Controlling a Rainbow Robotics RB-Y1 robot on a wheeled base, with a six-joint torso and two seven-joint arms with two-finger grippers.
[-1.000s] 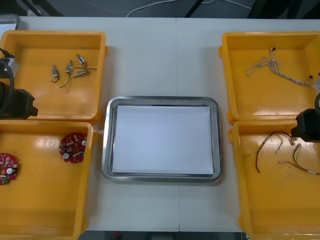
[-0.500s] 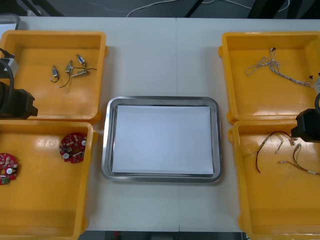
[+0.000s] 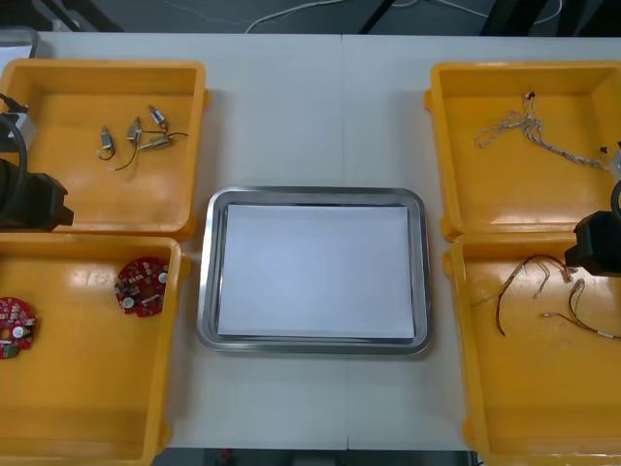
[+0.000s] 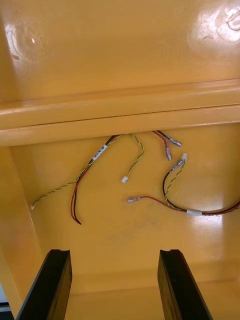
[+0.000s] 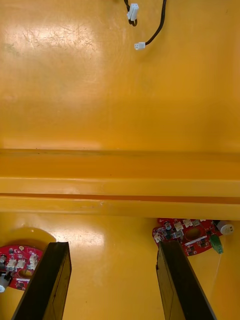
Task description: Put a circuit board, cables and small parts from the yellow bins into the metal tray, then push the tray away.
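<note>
The metal tray (image 3: 315,195), white inside, is sitting between four yellow bins (image 3: 97,194). On the left they are holding small metal parts (image 3: 136,138) and, nearer, two red circuit boards (image 3: 142,286); on the right, a twisted cable (image 3: 529,131) and, nearer, red and yellow cables (image 3: 539,282). The left gripper (image 5: 112,247) is hovering over the rims where the left bins meet, the right gripper (image 4: 114,255) over those cables, both with fingers apart.

You look down on a light table (image 3: 301,116). A thin seam (image 3: 342,107) runs across its top from the far edge toward you. Beyond the far edge you see a dark floor (image 3: 194,15), and a white cord (image 3: 291,12) lies on it. The light on the table is even and soft.
</note>
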